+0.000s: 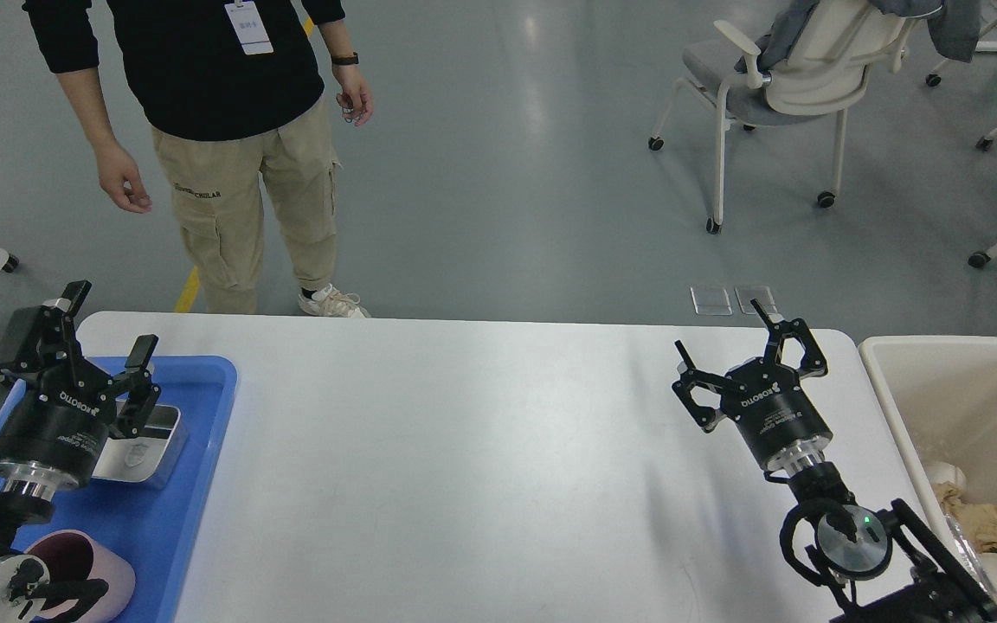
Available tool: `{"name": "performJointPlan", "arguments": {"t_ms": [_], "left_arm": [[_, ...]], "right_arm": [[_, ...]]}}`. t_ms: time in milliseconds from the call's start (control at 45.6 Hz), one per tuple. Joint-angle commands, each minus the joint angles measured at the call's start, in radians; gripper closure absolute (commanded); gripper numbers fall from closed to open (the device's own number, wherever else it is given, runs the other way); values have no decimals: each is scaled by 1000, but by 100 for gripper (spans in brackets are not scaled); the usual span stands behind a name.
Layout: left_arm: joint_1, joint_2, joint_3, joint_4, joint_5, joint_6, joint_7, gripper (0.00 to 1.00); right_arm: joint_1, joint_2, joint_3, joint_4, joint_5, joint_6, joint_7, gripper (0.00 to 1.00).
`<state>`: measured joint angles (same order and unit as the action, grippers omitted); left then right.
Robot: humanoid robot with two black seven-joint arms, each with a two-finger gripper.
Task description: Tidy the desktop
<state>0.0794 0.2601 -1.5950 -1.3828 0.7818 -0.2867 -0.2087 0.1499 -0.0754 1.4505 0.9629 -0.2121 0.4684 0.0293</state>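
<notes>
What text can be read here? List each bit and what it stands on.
"ROBOTIQ" on the left gripper body.
"ROBOTIQ" on the right gripper body.
Smaller print beneath the left gripper's brand: too small to read.
Dark lettering on the person's trousers: blurred, not readable for sure.
Badge on the person's chest: too small to read.
Emblem on the metal box in the blue tray: illegible.

My left gripper (pixel 109 322) hangs with fingers spread over the blue tray (pixel 196 467) at the frame's lower left, above a metal tin (pixel 148 441). My right gripper (pixel 745 342) is spread too, over the desktop (pixel 464 467) beside the cream bin (pixel 957 389).
</notes>
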Motion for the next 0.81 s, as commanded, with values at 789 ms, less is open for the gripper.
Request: {"name": "performJointPlan", "arguments": {"t_ms": [789], "left_arm": [[19,-28,-13,47,-210,-75,0,3]], "right_arm": [[-36,28,16,-110,16,42,-2,0]]}}
